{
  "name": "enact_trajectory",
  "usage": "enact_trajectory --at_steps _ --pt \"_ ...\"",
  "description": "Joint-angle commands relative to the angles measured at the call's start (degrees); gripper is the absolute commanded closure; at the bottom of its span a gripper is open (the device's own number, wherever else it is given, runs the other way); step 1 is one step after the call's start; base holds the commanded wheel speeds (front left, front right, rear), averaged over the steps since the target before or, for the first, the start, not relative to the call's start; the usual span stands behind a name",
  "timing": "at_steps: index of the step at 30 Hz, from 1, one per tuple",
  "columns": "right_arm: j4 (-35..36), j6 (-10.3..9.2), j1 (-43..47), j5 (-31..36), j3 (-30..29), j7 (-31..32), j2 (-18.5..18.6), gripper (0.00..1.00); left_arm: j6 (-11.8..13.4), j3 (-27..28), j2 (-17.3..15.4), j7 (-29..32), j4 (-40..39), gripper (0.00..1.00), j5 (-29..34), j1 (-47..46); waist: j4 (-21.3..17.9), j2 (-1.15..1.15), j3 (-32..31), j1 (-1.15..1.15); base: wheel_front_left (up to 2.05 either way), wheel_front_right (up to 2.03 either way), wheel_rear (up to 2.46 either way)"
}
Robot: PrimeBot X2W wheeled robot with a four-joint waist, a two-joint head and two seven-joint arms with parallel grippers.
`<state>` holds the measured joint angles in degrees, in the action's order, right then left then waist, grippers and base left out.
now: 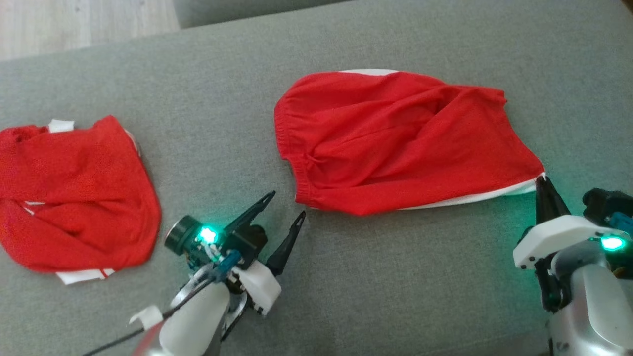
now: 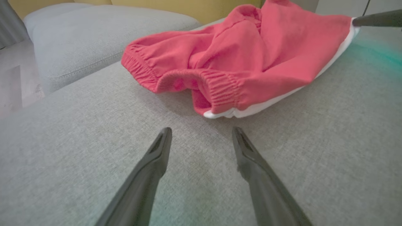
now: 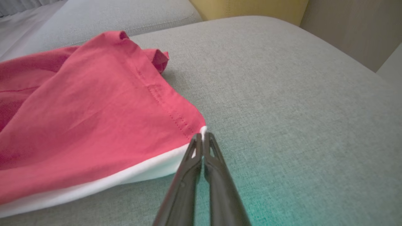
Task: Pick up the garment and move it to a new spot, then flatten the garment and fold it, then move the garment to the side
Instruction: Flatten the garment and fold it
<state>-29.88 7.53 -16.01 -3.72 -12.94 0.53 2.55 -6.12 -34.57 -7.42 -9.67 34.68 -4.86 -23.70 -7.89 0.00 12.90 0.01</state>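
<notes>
Red garment (image 1: 395,143) with a white hem (image 1: 470,200) is lying rumpled on the grey sofa cushion (image 1: 395,296), sitting a bit right of the middle when you're looking down from the head view. Way over on the left a second red piece (image 1: 74,198) is lying in a loose heap, well apart from the first one. The right gripper (image 1: 540,180) is sitting at the near right, and its two dark fingers are pressing together right on the garment's near right corner, where the white hem is ending. The left gripper (image 1: 287,203) is hanging just near-left of the garment, fingers spreading wide with nothing between them and not touching the cloth.

Left wrist view: the two fingers are standing far apart over bare cushion, and the garment's elastic waistband (image 2: 220,91) is bunching up just beyond the tips. The other arm's dark finger is showing at the top right corner, meeting the white tip of the hem.

Right wrist view: the fingers are squeezing tight and pinching a tiny nub of white fabric at the very corner. The red cloth is spreading away to the left of them, with a stitched seam running back toward the far side. Some yellow backrest (image 3: 251,8) is peeking in behind the cushion.
</notes>
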Motion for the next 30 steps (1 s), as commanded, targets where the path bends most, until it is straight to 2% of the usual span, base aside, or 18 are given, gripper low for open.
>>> enact_trajectory --at_steps 1,8,17,18,20,21,30 --pt "2.11 -0.04 -2.56 -0.51 1.75 0.03 0.32 1.0 -0.36 0.85 -0.18 -0.81 -0.28 0.0 0.63 -2.64 -0.31 0.0 0.75 -0.01 0.0 0.0 0.0" --pt "2.02 -0.04 -3.47 -0.54 2.13 0.03 0.32 1.0 -1.09 -2.87 0.67 -2.76 3.22 0.0 0.18 -6.34 -0.98 0.0 1.96 -0.01 0.0 0.0 0.0" --pt "1.42 -0.04 -3.99 -0.41 2.06 0.07 0.32 1.0 -1.21 -4.3 1.08 -4.74 3.61 0.0 -0.62 -8.02 -1.3 0.0 2.23 -0.01 0.0 0.0 0.0" --pt "1.35 -0.04 -4.01 -0.37 2.01 0.11 0.32 1.0 -1.22 -4.6 1.08 -4.85 3.6 0.15 -0.65 -8.11 -1.27 0.0 2.23 -0.01 0.0 0.0 0.0" --pt "1.18 -0.04 -4.06 -0.29 1.93 0.17 0.32 1.0 -1.26 -5.54 1.03 -5.01 3.48 0.93 -0.62 -8.33 -1.19 0.0 2.22 -0.01 0.0 0.0 0.0" --pt "1.09 -0.04 -4.08 -0.25 1.9 0.2 0.32 1.0 -1.27 -5.91 1.01 -5.08 3.32 1.0 -0.68 -8.4 -1.15 0.0 2.19 -0.01 0.0 0.0 0.0" --pt "0.37 -0.04 -4.16 0.21 1.57 0.32 0.32 1.0 -0.63 -5.97 0.09 -5.3 -0.36 1.0 -1.35 -7.19 -0.73 0.0 0.49 -0.01 0.0 0.0 0.0"
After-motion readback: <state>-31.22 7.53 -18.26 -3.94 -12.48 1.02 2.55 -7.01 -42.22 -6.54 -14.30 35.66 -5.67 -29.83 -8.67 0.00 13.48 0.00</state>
